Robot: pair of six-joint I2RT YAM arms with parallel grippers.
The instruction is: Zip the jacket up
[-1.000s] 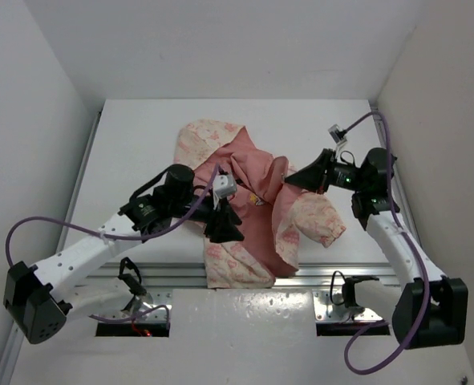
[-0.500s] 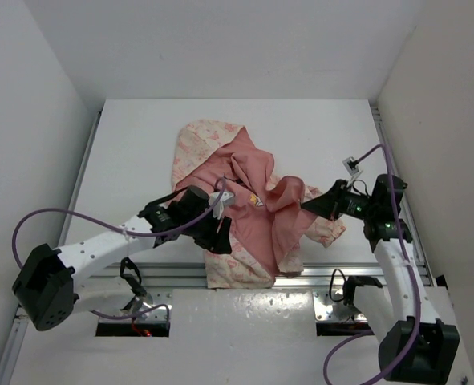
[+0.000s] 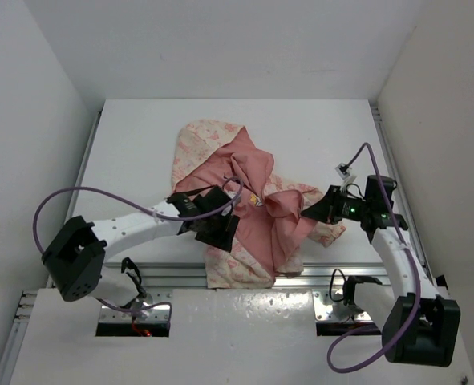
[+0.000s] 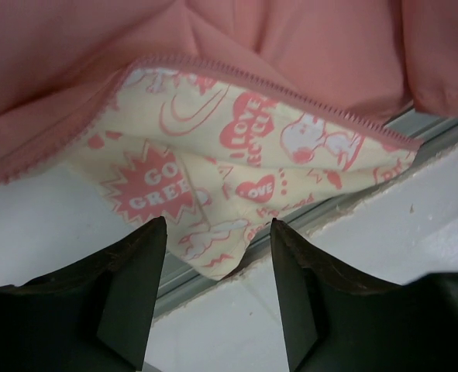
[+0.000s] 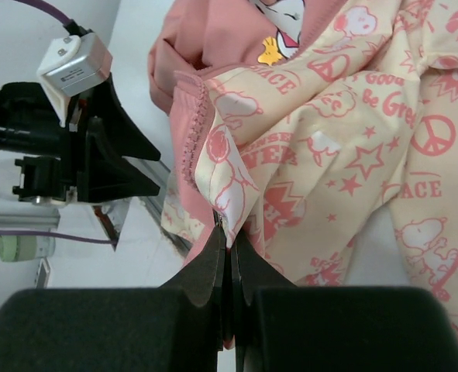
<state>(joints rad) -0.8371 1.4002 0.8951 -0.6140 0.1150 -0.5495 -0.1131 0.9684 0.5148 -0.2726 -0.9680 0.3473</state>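
Observation:
The jacket [image 3: 257, 233] lies open on the white table, salmon outer shell up, with its cream printed hood [image 3: 196, 144] at the far side. My left gripper [image 3: 220, 228] is open and empty, just over the left front hem [image 4: 205, 186]. The pink zipper tape [image 4: 252, 77] runs along that edge ahead of the fingers [image 4: 136, 287]. My right gripper [image 3: 313, 212] is shut on the right front edge of the jacket [image 5: 229, 194], beside its zipper tape [image 5: 194, 132], and holds that panel folded up over the salmon shell. The sleeve [image 3: 329, 228] lies below the right gripper.
An aluminium rail [image 3: 180, 273] runs along the table's near edge under the jacket's hem. White walls close in the left, right and far sides. The left wrist's camera block [image 5: 74, 66] shows close by in the right wrist view. Purple cables [image 3: 100, 196] loop off both arms.
My right gripper has come nearer and lower, dragging the right front panel over the salmon shell. My left arm has swung down toward the table with its gripper staying at the left hem.

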